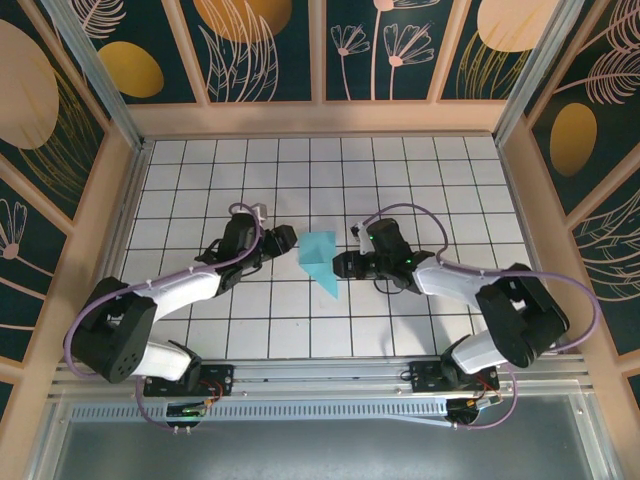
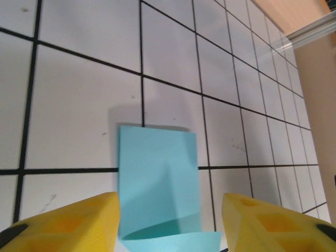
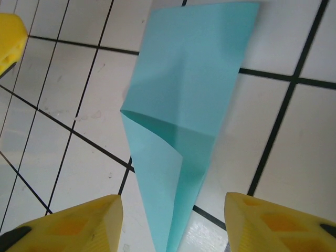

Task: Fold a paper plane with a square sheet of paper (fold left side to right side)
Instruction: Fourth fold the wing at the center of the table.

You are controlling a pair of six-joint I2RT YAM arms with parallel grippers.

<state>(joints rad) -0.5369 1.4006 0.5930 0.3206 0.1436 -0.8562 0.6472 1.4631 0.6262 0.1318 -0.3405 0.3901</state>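
I judge the folding about midway: the thin turquoise-blue paper sheet (image 1: 320,260), creased into a tapered, pointed shape, lies on the white gridded table (image 1: 400,170), 1 layer lifting slightly; my left claw (image 1: 288,240) sits just left of the paper and my right claw (image 1: 345,264) just right of it, both spread, pinching nothing; the paper lies between my 2 yellow fingers (image 3: 73,223); next, I reckon, 1 claw pins it while the other carries its left edge rightward.
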